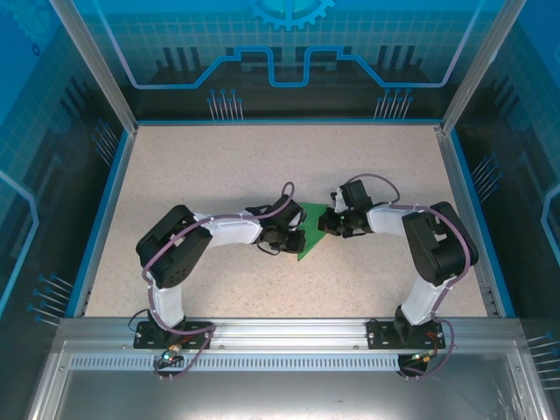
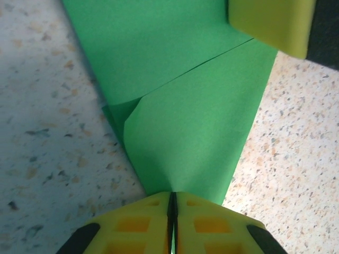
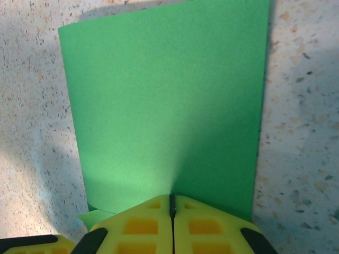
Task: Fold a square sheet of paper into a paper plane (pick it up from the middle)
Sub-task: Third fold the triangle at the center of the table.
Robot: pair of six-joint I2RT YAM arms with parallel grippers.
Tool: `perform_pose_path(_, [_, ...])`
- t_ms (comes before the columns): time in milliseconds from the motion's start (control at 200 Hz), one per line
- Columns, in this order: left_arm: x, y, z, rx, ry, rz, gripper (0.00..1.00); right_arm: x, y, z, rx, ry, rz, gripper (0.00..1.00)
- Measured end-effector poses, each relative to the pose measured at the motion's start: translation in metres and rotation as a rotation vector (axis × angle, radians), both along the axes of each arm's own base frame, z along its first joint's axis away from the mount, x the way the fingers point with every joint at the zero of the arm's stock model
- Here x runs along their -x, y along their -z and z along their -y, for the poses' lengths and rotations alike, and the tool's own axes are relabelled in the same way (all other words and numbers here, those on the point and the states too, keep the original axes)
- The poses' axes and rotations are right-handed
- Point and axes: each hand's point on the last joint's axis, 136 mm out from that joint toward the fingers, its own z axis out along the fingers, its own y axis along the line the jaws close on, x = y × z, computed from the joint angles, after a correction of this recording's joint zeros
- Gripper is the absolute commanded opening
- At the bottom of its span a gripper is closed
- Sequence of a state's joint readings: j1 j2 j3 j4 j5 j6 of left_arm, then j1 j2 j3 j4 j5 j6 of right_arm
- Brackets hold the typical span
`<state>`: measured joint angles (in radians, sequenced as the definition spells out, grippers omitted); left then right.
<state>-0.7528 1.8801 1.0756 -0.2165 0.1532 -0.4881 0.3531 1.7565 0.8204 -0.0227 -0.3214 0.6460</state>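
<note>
Paper (image 1: 310, 238), partly folded, sits on the speckled worktop (image 1: 219, 175); left gripper (image 2: 172, 197) and right gripper (image 3: 171, 199) each pinch an opposite edge, jaws closed.

The thin bright green sheet of paper (image 2: 180, 132) pinched in the left gripper (image 2: 172, 203) is looking matt and smooth, its folded layers creasing crisply just ahead of the fingertips. The yellow fingers (image 2: 212, 225) are showing a dull, moulded plastic-like finish with recessed pockets. The same matt paper is spreading ahead of the right gripper (image 3: 172, 203). Beneath both grippers, the speckled beige tabletop (image 3: 302, 132) is appearing stone-like, fine-grained and low in sheen.
</note>
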Motion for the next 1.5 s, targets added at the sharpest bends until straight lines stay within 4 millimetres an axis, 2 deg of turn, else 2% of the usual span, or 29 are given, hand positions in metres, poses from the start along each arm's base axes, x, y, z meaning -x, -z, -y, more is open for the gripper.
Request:
perform_pose_path(220, [0.009, -0.004, -0.012, -0.061, -0.008, -0.04, 0.18, -0.001, 0.001, 0.0, 0.005, -0.015, 0.012, 0.05])
perform_pose_path(440, [0.006, -0.034, -0.013, -0.039, -0.023, -0.006, 0.19, -0.004, 0.001, -0.002, -0.003, -0.023, 0.033, 0.05])
perform_pose_path(630, [0.005, -0.067, 0.0, -0.001, -0.022, 0.04, 0.19, -0.004, 0.001, -0.003, -0.008, -0.028, 0.043, 0.05])
perform_pose_path(750, [0.011, -0.075, 0.012, 0.017, -0.002, 0.05, 0.19, -0.005, 0.001, -0.003, -0.011, -0.029, 0.049, 0.05])
perform_pose_path(980, [0.018, -0.07, 0.027, 0.057, 0.019, 0.023, 0.16, -0.005, 0.0, -0.005, -0.019, -0.039, 0.056, 0.05])
perform_pose_path(1225, [0.012, -0.046, 0.038, 0.066, 0.029, 0.008, 0.16, -0.005, 0.001, -0.006, -0.027, -0.047, 0.061, 0.05])
perform_pose_path(1501, [0.012, -0.023, 0.039, 0.042, 0.035, -0.02, 0.15, -0.005, 0.001, -0.008, -0.037, -0.055, 0.065, 0.05])
